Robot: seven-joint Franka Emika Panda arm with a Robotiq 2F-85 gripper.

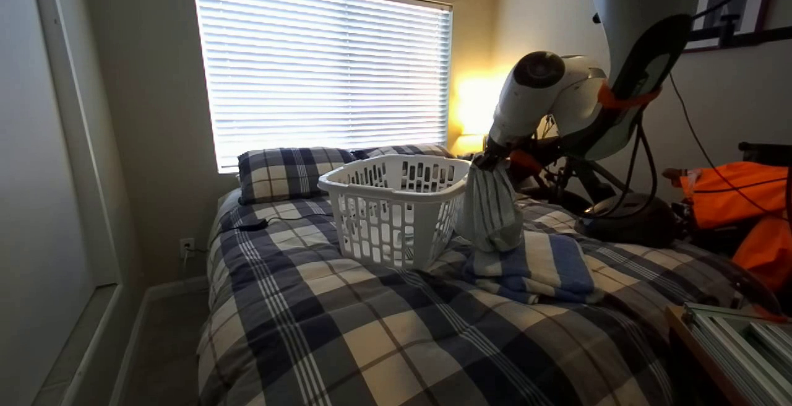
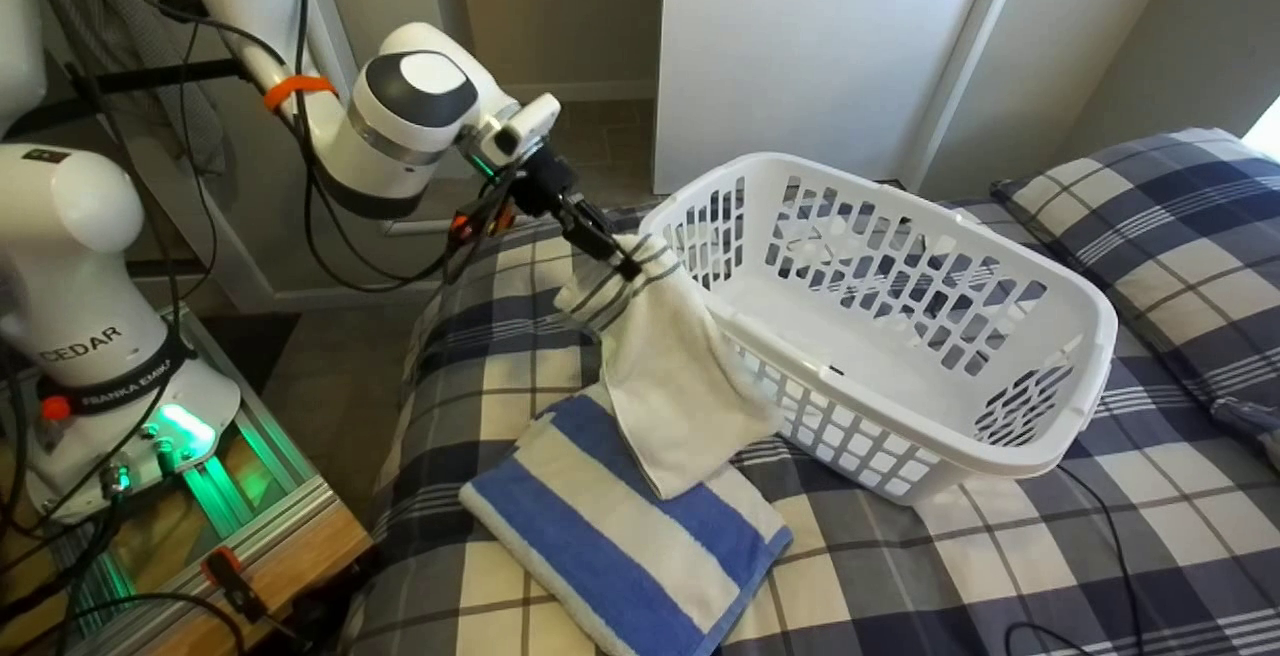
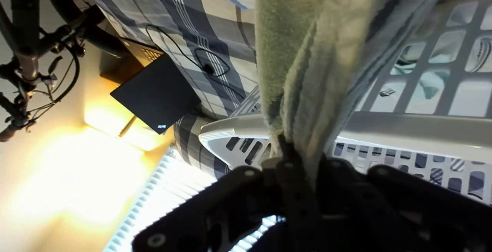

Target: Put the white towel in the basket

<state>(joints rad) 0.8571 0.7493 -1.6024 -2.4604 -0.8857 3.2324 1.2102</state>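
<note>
The gripper (image 2: 624,262) clasps the white towel (image 2: 682,376) near its dark-striped end, the cloth hanging just outside the laundry basket (image 1: 371,191) on a plaid-covered bed (image 2: 880,586), its lower edge over a folded blue-and-white towel (image 2: 620,546). The step in hand appears to be the carry: best to lift until the trailing hem clears the rim, swing across to above the basket's middle, lower, and let go only once the whole cloth is inside. Too low a path would likely drape it over the edge; a slow start should keep the towel below from being dragged along. Harder to make out is the pinch itself, dark and blurred in the wrist view, where the cloth also blocks part of the basket. Neither exterior view settles whether the hem touches the folded towel or the basket wall. Greenish patches (image 3: 427,86) seen through the slats cannot be identified.
</note>
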